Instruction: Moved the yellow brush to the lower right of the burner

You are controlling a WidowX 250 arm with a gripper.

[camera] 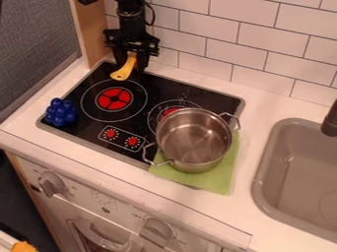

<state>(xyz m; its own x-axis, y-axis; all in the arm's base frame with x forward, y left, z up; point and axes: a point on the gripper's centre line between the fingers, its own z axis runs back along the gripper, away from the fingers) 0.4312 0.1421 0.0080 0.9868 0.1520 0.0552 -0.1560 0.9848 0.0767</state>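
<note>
The black gripper (131, 61) hangs over the back left edge of the stove, near the tiled wall, shut on the yellow brush (123, 74). The brush's rounded yellow end points down and toward the front left, above the black cooktop (92, 125) and behind the left burner (115, 99). The gripper hides the brush's upper part. A second burner (170, 112) is partly covered by a metal pot.
The metal pot (193, 139) stands at the stove's front right, partly over a green cloth (219, 178). Blue grapes (60, 112) lie on the left corner. A grey sink (264, 172) is at right, with a dark faucet (330, 121) above it.
</note>
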